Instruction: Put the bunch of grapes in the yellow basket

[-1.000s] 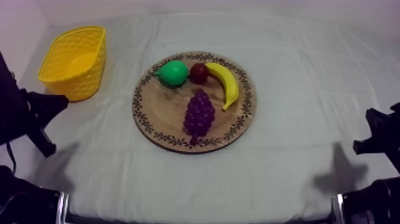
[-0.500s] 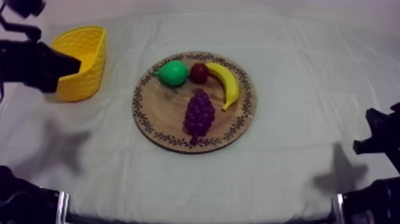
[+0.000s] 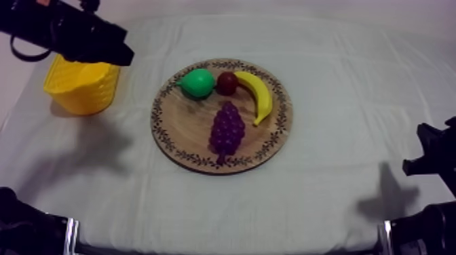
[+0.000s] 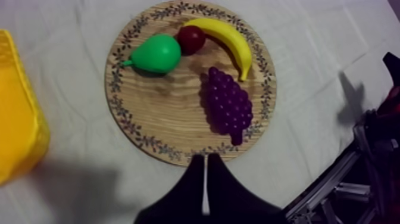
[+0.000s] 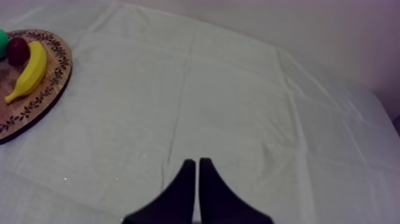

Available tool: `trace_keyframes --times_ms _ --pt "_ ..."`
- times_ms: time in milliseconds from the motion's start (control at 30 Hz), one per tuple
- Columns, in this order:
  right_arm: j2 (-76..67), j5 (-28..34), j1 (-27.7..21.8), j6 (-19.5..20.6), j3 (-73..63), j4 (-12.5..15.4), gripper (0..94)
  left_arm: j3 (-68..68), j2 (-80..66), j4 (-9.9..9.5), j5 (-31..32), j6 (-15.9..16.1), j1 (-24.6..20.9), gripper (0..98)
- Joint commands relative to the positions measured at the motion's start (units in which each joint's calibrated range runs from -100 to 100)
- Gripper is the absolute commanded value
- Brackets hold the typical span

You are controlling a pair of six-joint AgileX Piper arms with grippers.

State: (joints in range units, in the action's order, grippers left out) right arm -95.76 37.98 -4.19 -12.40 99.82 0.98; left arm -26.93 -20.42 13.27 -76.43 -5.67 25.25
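The purple bunch of grapes (image 3: 226,130) lies on the round wooden board (image 3: 184,125) at mid-table, stem end toward the front rim. My left gripper (image 3: 126,53) hangs high over the yellow basket (image 3: 80,87) at the far left, well apart from the board. Its fingers lie together as a narrow wedge, shut on nothing. In the left wrist view, that gripper (image 4: 205,156) points at the board's (image 4: 158,116) near rim, with the grapes (image 4: 227,105) just beyond. My right gripper (image 5: 196,161) is shut over bare cloth, and its arm (image 3: 431,159) rests low at the right.
A green pear (image 3: 198,83), a small red fruit (image 3: 226,83) and a banana (image 3: 259,93) lie along the board's far side, close behind the grapes. The basket (image 4: 15,128) stands upright left of the board. Open cloth surrounds the board.
My left arm has swung up from the table's lower left to the upper left and moved right, over the basket. The fruit, board, basket and right arm have stayed put.
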Motion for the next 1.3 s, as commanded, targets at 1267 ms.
trace_keyframes --times_ms 1267 --pt "0.0 0.0 -0.02 -0.03 -0.04 -0.03 0.3 23.55 34.57 -8.01 -6.71 -18.64 15.57 0.0"
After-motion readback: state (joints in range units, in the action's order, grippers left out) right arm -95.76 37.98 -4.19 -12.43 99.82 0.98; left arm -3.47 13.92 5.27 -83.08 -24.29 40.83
